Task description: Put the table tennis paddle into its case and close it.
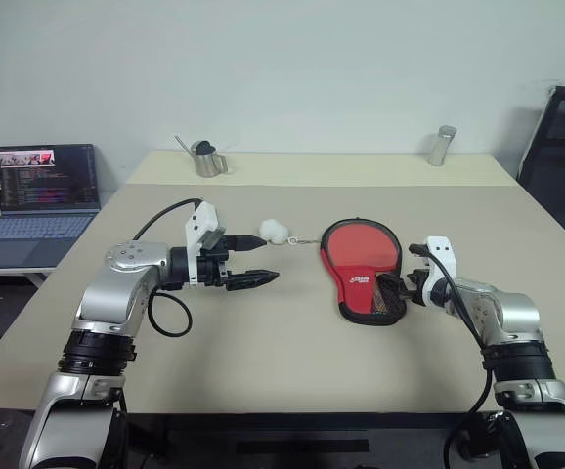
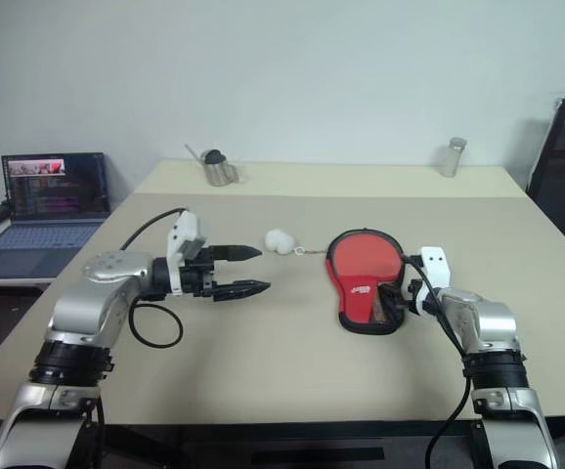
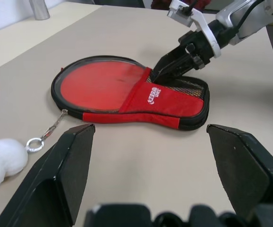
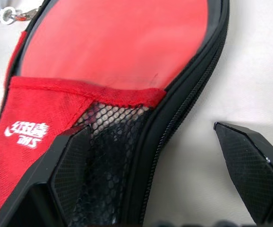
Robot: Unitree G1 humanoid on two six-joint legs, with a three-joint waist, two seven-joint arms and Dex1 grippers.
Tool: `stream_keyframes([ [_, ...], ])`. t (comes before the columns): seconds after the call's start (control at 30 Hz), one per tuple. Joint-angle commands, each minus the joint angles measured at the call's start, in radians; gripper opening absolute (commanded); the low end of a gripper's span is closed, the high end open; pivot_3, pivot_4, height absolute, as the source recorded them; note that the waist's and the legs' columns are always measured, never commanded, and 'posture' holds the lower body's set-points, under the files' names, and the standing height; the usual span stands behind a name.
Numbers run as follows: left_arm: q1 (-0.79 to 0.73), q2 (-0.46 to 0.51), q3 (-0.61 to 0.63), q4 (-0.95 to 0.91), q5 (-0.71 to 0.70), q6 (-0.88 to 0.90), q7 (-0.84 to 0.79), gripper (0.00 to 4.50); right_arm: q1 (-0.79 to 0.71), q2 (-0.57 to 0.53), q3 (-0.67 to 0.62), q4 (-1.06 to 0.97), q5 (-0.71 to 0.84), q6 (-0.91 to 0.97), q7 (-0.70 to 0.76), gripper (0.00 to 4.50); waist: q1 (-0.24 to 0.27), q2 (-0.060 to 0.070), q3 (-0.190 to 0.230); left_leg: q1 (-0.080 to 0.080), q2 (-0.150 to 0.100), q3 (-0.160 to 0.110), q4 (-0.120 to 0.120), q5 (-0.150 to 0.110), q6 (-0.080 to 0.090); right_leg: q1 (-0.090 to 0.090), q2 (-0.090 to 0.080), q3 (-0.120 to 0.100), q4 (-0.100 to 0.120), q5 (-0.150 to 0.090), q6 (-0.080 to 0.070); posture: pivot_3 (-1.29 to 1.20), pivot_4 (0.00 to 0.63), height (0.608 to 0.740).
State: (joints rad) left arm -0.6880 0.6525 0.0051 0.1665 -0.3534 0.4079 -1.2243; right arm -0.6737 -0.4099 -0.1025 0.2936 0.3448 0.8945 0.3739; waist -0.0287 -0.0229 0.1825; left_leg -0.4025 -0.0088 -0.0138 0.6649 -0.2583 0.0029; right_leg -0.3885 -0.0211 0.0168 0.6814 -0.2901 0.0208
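Both sets of jaws gape wide, holding nothing: the right gripper [image 1: 400, 290] noses against the mesh end of the case [image 1: 363, 268], centre-right of frame; the left gripper [image 1: 255, 259] hovers left of centre, near the pom-pom [image 1: 274, 232].

Beige table [image 1: 292, 342] w/ red case [image 1: 363, 271] + pom-pom [image 1: 274, 232] center, metal pitcher [image 1: 207, 159] & shaker [image 1: 441, 146] at far edge.

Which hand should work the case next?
Right. The right hand is open at the narrow end of the case, one finger over the mesh pocket and one outside the zipped edge. The left hand hovers open over bare table, short of the pom-pom.
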Motion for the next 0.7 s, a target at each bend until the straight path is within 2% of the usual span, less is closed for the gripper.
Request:
stream_keyframes([
  [0.03,-0.024,0.004,0.006,-0.026,-0.01,-0.014,0.007,4.15,-0.004,-0.006,0.022,0.049,-0.032,-0.017,0.016,4.48,-0.002,0.0,0.0,0.0,0.0,0.0,0.0,0.0,0.0,0.0,0.0,0.0,0.0,0.0,0.0,0.0,0.15,0.74],
  [0.17,-0.014,0.012,0.009,-0.034,-0.01,-0.015,0.008,4.15,0.002,-0.014,0.057,0.038,-0.03,0.0,0.077,4.48,-0.002,0.0,-0.001,0.001,0.0,0.0,0.0,0.0,0.0,0.001,0.0,0.0,0.0,0.0,0.0,0.0,0.15,0.74],
  [0.27,-0.008,0.016,0.011,-0.037,-0.012,-0.015,0.009,4.15,0.007,-0.005,0.079,0.01,-0.03,0.01,0.101,3.89,-0.003,0.0,-0.001,0.001,0.0,0.0,0.0,0.0,0.0,0.001,0.0,0.0,0.0,0.0,0.0,0.0,0.15,0.74],
  [0.53,-0.004,0.015,0.011,-0.036,-0.01,-0.019,0.014,4.15,-0.004,0.038,0.115,0.03,-0.065,-0.003,0.108,1.19,-0.007,-0.001,-0.001,0.002,0.001,0.001,-0.001,0.0,0.0,0.001,0.0,0.0,0.001,0.0,0.0,0.0,0.15,0.74],
  [0.67,0.007,0.017,0.012,-0.041,-0.011,-0.021,0.013,4.15,-0.014,0.05,0.114,0.061,-0.08,-0.014,0.105,0.03,-0.011,-0.001,-0.002,0.003,0.001,0.001,-0.001,0.0,0.0,0.001,0.0,0.001,0.001,0.0,-0.001,0.0,0.15,0.74],
  [0.7,0.013,0.021,0.014,-0.044,-0.014,-0.018,0.011,4.15,-0.016,0.053,0.112,0.065,-0.079,-0.014,0.105,0.01,-0.012,-0.001,-0.002,0.003,0.001,0.001,-0.001,0.0,0.0,0.001,0.0,0.001,0.001,0.0,-0.001,0.0,0.15,0.74],
])
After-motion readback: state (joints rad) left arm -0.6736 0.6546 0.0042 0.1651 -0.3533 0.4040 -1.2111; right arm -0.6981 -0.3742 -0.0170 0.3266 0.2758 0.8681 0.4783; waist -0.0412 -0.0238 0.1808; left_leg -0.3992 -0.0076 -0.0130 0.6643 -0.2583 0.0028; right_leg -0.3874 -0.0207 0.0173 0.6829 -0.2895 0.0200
